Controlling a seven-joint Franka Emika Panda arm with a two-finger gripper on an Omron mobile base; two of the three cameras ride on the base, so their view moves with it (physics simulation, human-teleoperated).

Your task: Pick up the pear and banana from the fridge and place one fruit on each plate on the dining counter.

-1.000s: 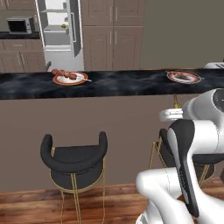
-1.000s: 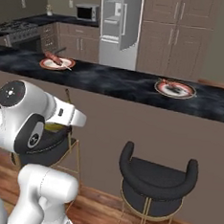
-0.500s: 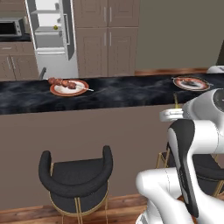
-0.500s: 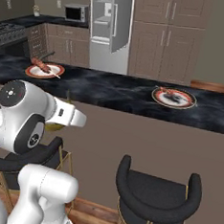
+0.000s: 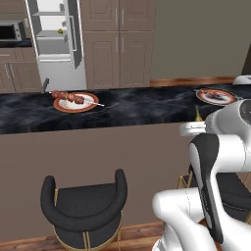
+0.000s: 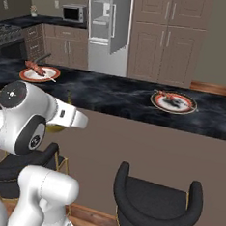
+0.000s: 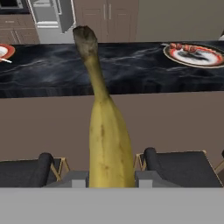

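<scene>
My gripper (image 7: 109, 180) is shut on the banana (image 7: 108, 140), a long yellow fruit whose dark stem points up toward the dining counter (image 7: 131, 65). The stem tip also peeks out beside my arm (image 5: 197, 113), and a bit of yellow shows under my forearm (image 6: 55, 127). Two plates stand on the black marble top, one to the left (image 5: 76, 102) (image 6: 40, 73) (image 7: 3, 51) and one to the right (image 5: 215, 96) (image 6: 174, 101) (image 7: 194, 54). Behind the counter the fridge (image 5: 54, 39) (image 6: 107, 22) stands open. A small yellow-green item (image 5: 60, 31) sits on a fridge shelf, too small to name.
Each plate carries a skewer of dark reddish food. Black bar stools (image 5: 86, 206) (image 6: 158, 201) (image 7: 183, 168) stand in front of the counter's taupe side, between me and the top. A microwave (image 5: 10, 32) (image 6: 75, 13) sits on the back countertop beside the fridge.
The whole scene has grown and slid in both base views, so the base has driven closer to the dining counter. The banana stays in my gripper.
</scene>
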